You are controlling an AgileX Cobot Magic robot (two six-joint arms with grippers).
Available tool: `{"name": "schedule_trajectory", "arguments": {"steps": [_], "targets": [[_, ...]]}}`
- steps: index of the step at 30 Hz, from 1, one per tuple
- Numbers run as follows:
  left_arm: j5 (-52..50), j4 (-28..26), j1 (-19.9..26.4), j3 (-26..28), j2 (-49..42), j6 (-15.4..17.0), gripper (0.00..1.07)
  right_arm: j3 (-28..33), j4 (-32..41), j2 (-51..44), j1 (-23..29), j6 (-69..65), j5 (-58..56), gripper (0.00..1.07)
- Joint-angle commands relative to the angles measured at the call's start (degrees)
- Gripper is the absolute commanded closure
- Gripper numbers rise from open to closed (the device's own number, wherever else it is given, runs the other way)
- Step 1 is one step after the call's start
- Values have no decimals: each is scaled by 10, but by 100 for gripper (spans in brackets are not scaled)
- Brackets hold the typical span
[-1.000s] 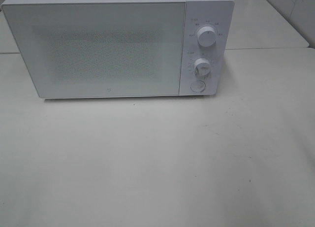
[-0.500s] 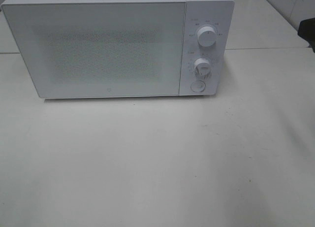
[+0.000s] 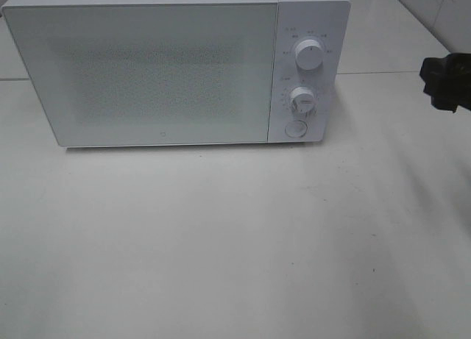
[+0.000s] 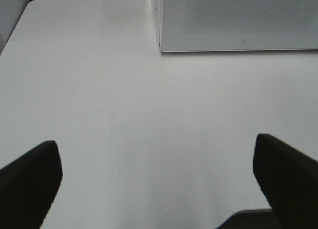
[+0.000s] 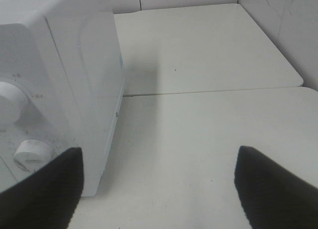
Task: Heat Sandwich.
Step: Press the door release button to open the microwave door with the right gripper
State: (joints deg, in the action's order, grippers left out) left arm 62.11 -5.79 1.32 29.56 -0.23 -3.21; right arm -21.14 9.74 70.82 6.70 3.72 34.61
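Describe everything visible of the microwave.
The microwave is a white, boxy, plastic-looking oven standing upright on the white table, its front toward the high camera. Its wide door is shut, and the dotted, frosted window hides the inside. The control panel, at the right in the high view, carries an upper knob, a lower knob and a round button beneath them. Only the table touches it.

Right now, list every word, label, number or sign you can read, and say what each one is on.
No text can be read for certain.
Printed marks around the upper knob of the microwave: too small and blurred to read.
Printed marks around the lower knob: too small and blurred to read.
A tiny mark low on its front: too small to read.
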Motion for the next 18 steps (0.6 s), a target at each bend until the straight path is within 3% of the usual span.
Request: {"name": "schedule_trajectory", "arguments": {"steps": [1, 9, 18], "targets": [[-6, -2, -1, -1, -10, 1, 9, 12, 52, 17, 38, 64, 55, 31], [-6, -2, -1, -1, -10, 1, 9, 19, 178, 89, 144, 142, 149, 31], [-6, -2, -1, -1, -10, 1, 9, 17, 269, 178, 256, 144, 234, 31]]}}
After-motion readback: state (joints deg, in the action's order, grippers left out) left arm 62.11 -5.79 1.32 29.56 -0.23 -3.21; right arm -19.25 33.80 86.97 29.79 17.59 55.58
